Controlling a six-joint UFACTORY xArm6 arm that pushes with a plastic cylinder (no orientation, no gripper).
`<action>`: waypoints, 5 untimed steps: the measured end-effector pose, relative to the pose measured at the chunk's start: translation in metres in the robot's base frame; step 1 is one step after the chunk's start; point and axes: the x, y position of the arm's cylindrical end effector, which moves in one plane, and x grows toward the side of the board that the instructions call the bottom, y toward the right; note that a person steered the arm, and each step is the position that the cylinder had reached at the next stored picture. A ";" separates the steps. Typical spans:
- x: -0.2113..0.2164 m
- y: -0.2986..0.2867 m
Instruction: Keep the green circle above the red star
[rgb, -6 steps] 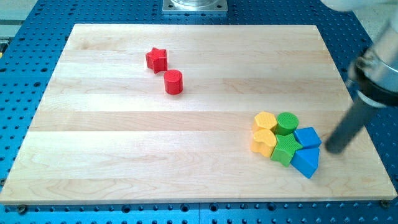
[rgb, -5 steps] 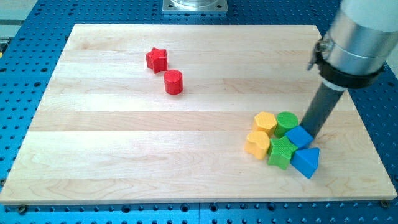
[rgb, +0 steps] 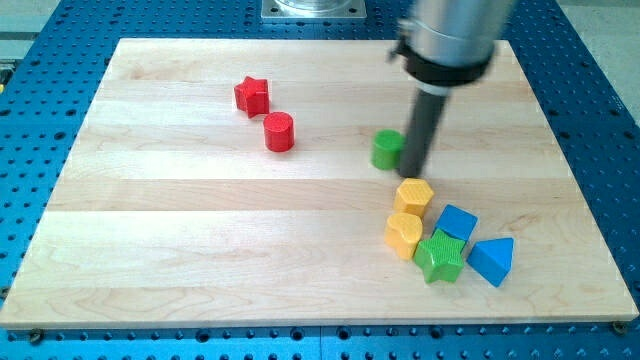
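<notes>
One risk: my tip (rgb: 411, 176), a bare rod with no gripper, touches the green circle's (rgb: 386, 149) right; a skewed push sends it wide of the red star (rgb: 252, 95).

My tip (rgb: 411, 176) against green circle (rgb: 387, 149), well right of red star (rgb: 252, 95).
</notes>
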 end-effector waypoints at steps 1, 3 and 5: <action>-0.036 -0.058; -0.107 -0.127; -0.163 -0.165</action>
